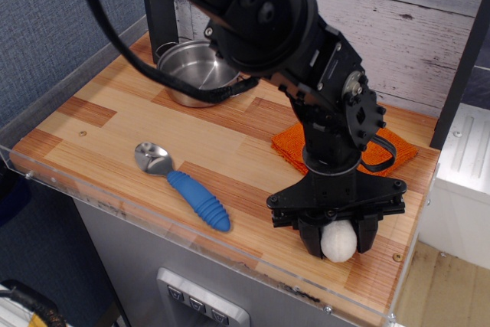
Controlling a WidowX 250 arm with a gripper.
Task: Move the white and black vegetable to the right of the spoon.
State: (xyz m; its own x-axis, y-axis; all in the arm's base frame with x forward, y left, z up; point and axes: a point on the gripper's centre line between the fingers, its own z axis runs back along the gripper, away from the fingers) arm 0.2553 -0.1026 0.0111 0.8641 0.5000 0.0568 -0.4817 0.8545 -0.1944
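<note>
Bare tabletop (253,212) lies between spoon (182,184) and gripper (338,241).
</note>
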